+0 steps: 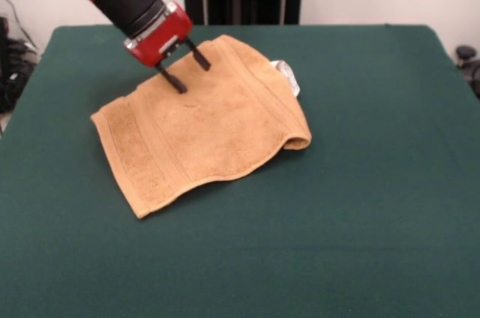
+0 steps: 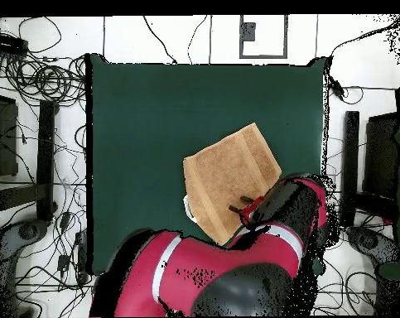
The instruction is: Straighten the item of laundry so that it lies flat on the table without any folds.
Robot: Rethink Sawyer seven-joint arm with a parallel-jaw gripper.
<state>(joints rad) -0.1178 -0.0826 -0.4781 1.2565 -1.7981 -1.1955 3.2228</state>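
Right now we are looking at a small golden-tan terry towel with woven border bands, which is lying on the dark green felt-like tabletop a little left of centre in the front view. It is resting mostly spread out but not flat: its right-hand edge is curling over into a soft roll near the middle of the frame, and a small white tag is peeking out from beneath the cloth at the towel's upper right edge. Banded borders are running along the lower left side of the cloth.

Our red and black arm is reaching down from the upper left of the front view, and its gripper is hanging over the towel's upper left portion. The two dark fingers are standing apart, open, with nothing between them; the lower one is appearing to touch or nearly touch the cloth, though we cannot tell which.

From the overhead view, the towel is sitting as a tilted square right of the tabletop's centre, toward the lower right part of the green surface, and the gripper is meeting it at its lower edge, with the bulky arm filling the bottom of the frame.
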